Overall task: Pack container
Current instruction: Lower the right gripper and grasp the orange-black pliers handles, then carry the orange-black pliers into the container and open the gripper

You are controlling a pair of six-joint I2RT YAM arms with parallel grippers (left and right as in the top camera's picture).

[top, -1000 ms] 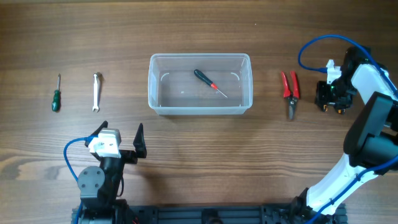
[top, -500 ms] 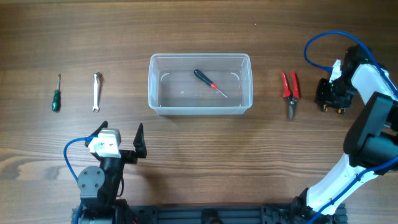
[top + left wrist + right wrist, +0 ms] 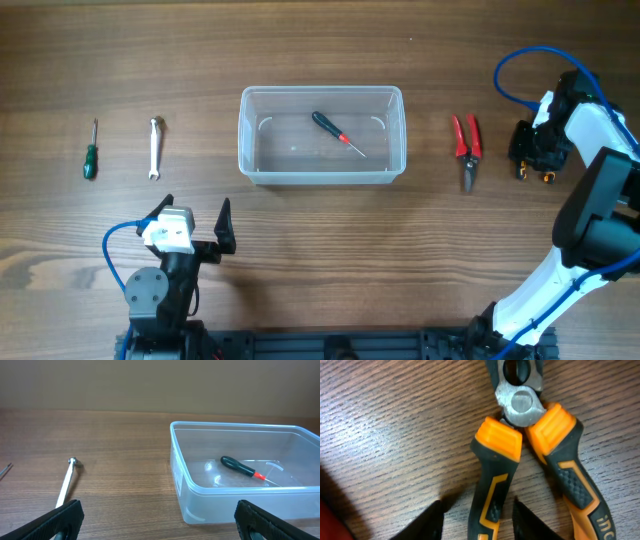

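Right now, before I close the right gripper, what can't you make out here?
Orange-handled pliers: overhead, mostly covered by the right gripper; right wrist view's edges cut off nose and handle ends.
Gripper fingers: tips blurred near the bottom edge of the right wrist view, so contact with the handle is unclear.
Green screwdriver: too small overhead to read its tip.
Wrench: lower end behind the left gripper finger, left wrist view.

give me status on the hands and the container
Left hand open, empty, by its base. Right hand open, straddling one handle of orange pliers. Container holds one screwdriver. Red cutters lie between right hand and container.
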